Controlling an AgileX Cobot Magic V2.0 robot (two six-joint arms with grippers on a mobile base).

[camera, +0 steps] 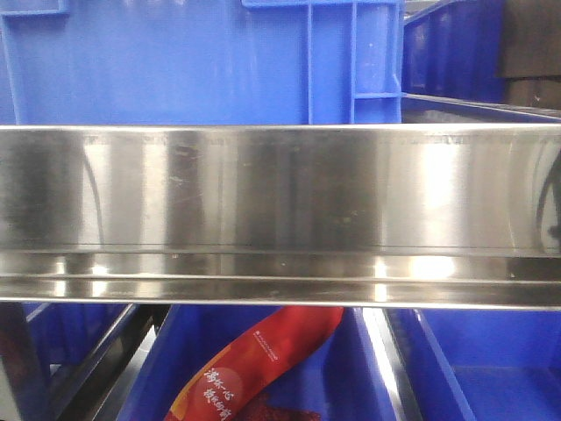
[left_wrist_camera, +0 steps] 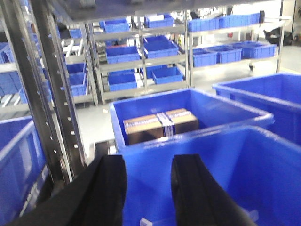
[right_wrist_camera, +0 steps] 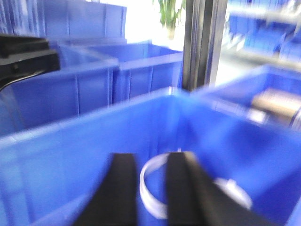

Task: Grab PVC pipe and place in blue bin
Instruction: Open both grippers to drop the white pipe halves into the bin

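pvc pipe [right_wrist_camera: 143, 188] at the right claw [right_wrist_camera: 151, 160] inside the blue bin [right_wrist_camera: 70, 155], grip unclear; left claw [left_wrist_camera: 149, 160] spread

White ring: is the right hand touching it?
Cannot tell. In the right wrist view the white ring shows between the right hand's fingers, but blur hides any contact.

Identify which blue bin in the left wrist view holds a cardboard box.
The middle bin, just beyond the near bin at the left pincer: a taped brown cardboard box lies inside; the others show none.
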